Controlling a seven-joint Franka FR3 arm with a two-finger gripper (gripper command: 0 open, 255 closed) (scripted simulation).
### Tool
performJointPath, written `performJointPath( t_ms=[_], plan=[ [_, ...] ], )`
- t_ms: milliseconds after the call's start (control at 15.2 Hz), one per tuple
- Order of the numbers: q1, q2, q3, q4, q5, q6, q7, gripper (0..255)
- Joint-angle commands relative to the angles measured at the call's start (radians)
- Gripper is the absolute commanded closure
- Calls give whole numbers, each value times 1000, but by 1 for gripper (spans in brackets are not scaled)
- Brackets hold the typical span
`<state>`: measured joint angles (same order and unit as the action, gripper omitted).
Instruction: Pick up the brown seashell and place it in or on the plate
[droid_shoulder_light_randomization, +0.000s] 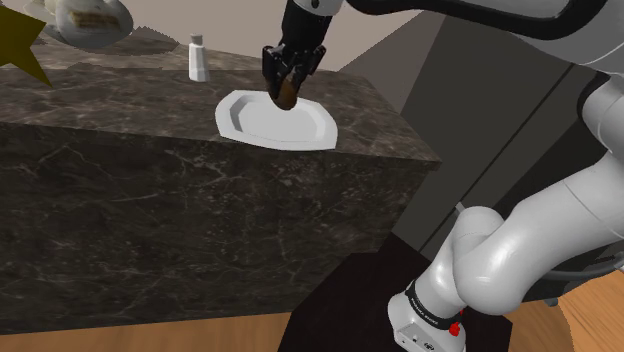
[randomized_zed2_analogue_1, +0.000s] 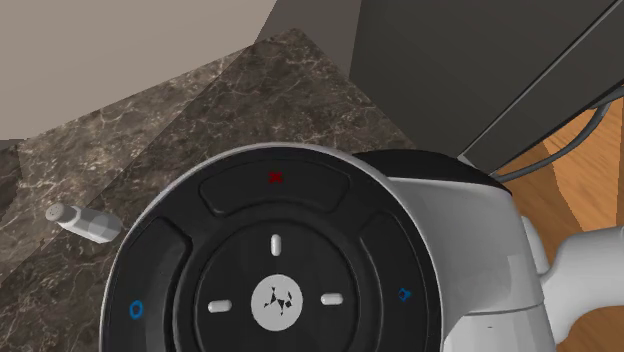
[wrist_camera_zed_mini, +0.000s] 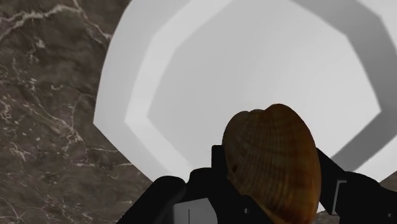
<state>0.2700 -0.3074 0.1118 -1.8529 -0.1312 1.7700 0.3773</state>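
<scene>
The jaws pinch the brown shell (droid_shoulder_light_randomization: 286, 90) between them at the upper centre of the shoulder view, over the far side of the plate (droid_shoulder_light_randomization: 300, 132). The shell's long axis stands roughly vertical, with one rounded end pointing down at the plate. The shell is fan-shaped and finely ribbed. The plate is white, smooth and eight-sided, with a sloped rim. The table (droid_shoulder_light_randomization: 120, 100) is dark, pale-veined stone.

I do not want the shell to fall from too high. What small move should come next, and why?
Probably lower straight down a little, then open. The jaws clasp the brown seashell over the flat middle of the white plate, and in the shoulder view it seems to hang just above the plate, not resting on it.
</scene>
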Motion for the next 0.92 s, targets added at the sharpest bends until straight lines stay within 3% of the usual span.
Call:
performJointPath(
  t_ms=[0, 264, 726, 792, 858],
  plan=[
    [0, -9, -1, -39, 0, 30, 3, 255],
    [1, -20, -1, -95, 0, 75, 9, 255],
    [1, -20, -1, -95, 0, 75, 9, 255],
    [1, -20, -1, -95, 0, 75, 9, 0],
    [1, -20, -1, -95, 0, 75, 9, 0]
  ],
)
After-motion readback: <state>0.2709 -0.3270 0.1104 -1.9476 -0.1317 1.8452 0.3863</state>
